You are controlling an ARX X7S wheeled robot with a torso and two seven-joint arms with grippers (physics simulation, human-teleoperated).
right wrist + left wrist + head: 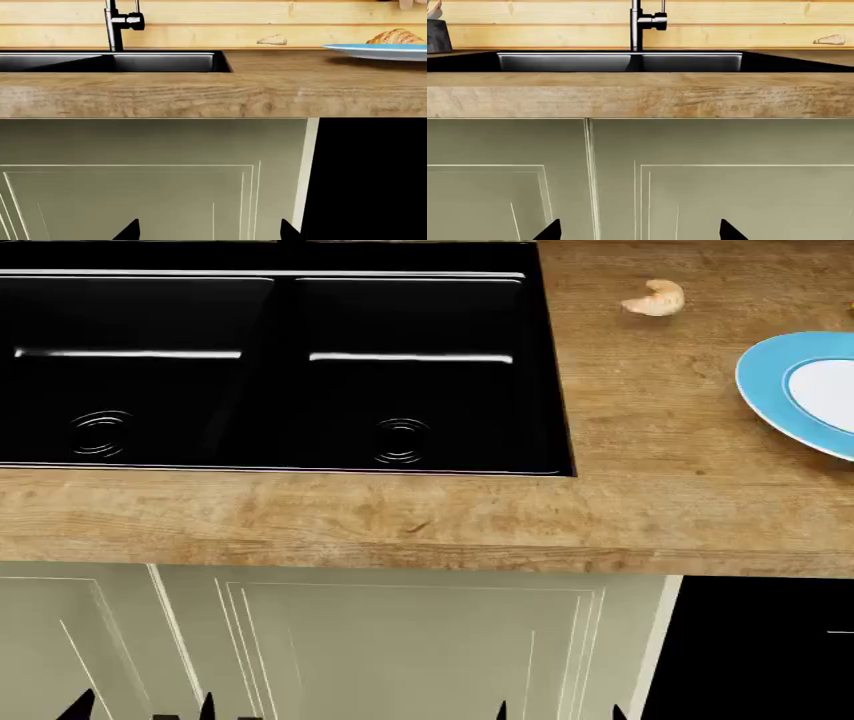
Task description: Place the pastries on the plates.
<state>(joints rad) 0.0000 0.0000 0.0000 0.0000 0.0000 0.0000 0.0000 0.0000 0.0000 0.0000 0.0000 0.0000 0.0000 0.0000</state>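
Overhead, wood counter (641, 510) holds black 2-basin sink (280, 360), blue-rimmed plate (767, 380); both grippers' jaws spread.

- Pale beige crescent roll (654, 299): small and thin, it lies alone on the wooden counter, near the back, between the black sink and the plate.
- Sky-blue rimmed plate (767, 380): round, white centre, flat on the counter, partly cut by the view's right edge.
- Golden-brown croissant (396, 37): plump and flaky, it shows just behind the plate; only 1 plate is visible.
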